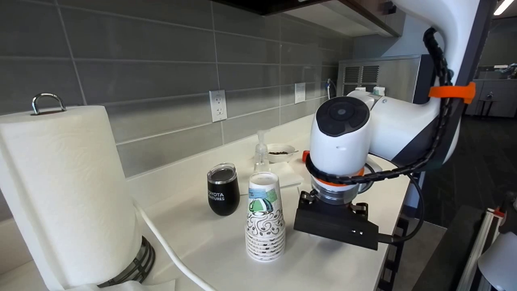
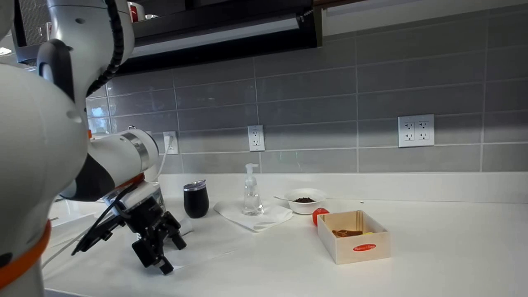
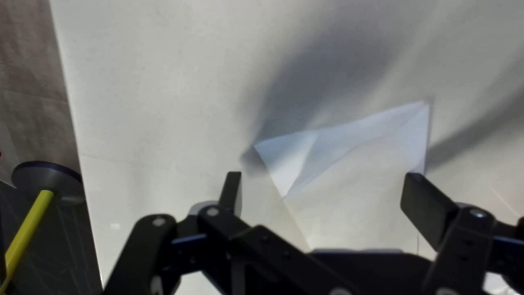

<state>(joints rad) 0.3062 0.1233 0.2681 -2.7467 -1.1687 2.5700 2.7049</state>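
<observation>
My gripper (image 3: 323, 178) is open and empty in the wrist view, with its two black fingers wide apart. It points down over a thin white paper sheet (image 3: 360, 151) with a folded, raised edge. The sheet lies on the white counter, and it also shows in an exterior view (image 2: 202, 253) beside the gripper (image 2: 173, 256). In an exterior view, a stack of patterned paper cups (image 1: 264, 218) stands upright next to the gripper's black body; the fingers are hidden there. A black tumbler (image 1: 223, 194) with a clear lid stands behind the cups, and also shows here (image 2: 196, 202).
A soap pump bottle (image 2: 251, 196) stands on a napkin (image 2: 264, 225). Nearby are a white bowl (image 2: 295, 207) with dark bits, a red round thing (image 2: 319, 214) and a wooden box (image 2: 359, 251). A paper towel roll (image 1: 68, 194), white cable (image 1: 173, 254) and counter edge (image 3: 75, 131) also show.
</observation>
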